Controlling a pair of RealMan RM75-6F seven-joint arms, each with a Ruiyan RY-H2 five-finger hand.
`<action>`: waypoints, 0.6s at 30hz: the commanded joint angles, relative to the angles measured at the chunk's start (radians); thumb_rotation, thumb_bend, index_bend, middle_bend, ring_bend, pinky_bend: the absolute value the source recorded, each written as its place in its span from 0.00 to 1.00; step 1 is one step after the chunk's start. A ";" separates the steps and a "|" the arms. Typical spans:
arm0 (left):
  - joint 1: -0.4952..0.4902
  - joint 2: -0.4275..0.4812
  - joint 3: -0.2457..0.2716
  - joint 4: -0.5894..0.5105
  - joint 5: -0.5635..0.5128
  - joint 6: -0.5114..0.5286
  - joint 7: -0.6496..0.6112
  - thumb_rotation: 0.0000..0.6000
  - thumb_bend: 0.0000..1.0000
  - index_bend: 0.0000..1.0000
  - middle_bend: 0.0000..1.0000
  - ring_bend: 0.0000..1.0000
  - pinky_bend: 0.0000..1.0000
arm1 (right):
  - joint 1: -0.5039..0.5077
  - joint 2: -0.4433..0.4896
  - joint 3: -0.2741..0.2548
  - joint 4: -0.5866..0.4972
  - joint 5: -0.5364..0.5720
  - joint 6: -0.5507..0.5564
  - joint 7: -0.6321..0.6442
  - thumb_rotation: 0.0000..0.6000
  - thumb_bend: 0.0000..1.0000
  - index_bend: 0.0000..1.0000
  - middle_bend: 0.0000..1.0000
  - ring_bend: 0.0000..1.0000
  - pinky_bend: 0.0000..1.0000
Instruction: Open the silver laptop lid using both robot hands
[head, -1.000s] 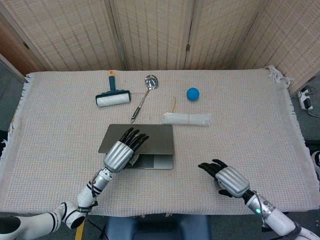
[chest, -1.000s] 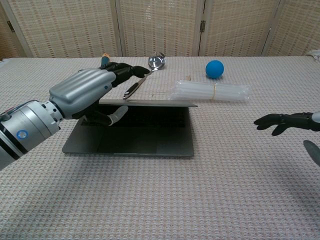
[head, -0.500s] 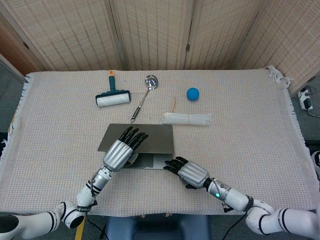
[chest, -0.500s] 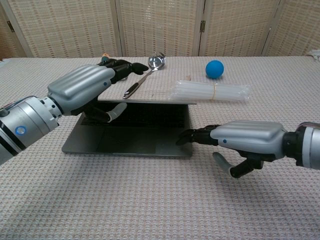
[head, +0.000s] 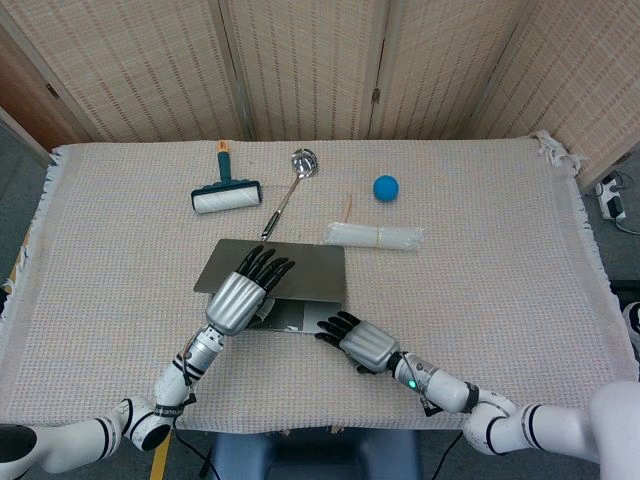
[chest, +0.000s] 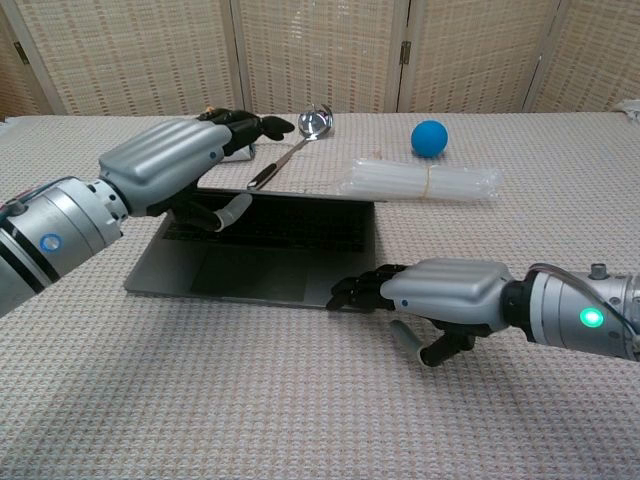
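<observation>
One silver laptop (chest: 262, 262), lid part-raised: left hand (chest: 165, 170) grips lid edge; right hand (chest: 440, 296), fingers (chest: 352, 290) spread, presses base's front corner. Behind laptop: one ladle (head: 287, 193), one blue ball (head: 386, 187), one lint roller (head: 226, 192).

The thin silver metal laptop (head: 300, 285) lies partly open, its flat lid (chest: 300, 192) raised at a shallow angle over the dark keyboard and grey palm rest. The lid sits under the left robot hand (head: 240, 295), whose fingers lie on top while the thumb reaches beneath. The base's front right corner lies under the right robot hand's (chest: 430, 300) fingertips (chest: 350, 293).
</observation>
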 joint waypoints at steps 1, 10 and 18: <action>-0.011 0.007 -0.014 0.001 -0.013 -0.012 0.008 1.00 0.58 0.09 0.17 0.06 0.00 | 0.006 0.000 -0.001 -0.005 0.013 -0.002 -0.009 1.00 0.90 0.00 0.02 0.04 0.00; -0.068 0.051 -0.101 -0.006 -0.115 -0.096 0.054 1.00 0.58 0.06 0.15 0.03 0.00 | 0.023 -0.004 0.002 -0.005 0.068 -0.012 -0.044 1.00 0.90 0.00 0.02 0.04 0.00; -0.133 0.102 -0.210 0.012 -0.266 -0.186 0.092 1.00 0.45 0.03 0.07 0.00 0.00 | 0.037 -0.016 0.004 0.002 0.109 -0.016 -0.063 1.00 0.90 0.00 0.02 0.03 0.00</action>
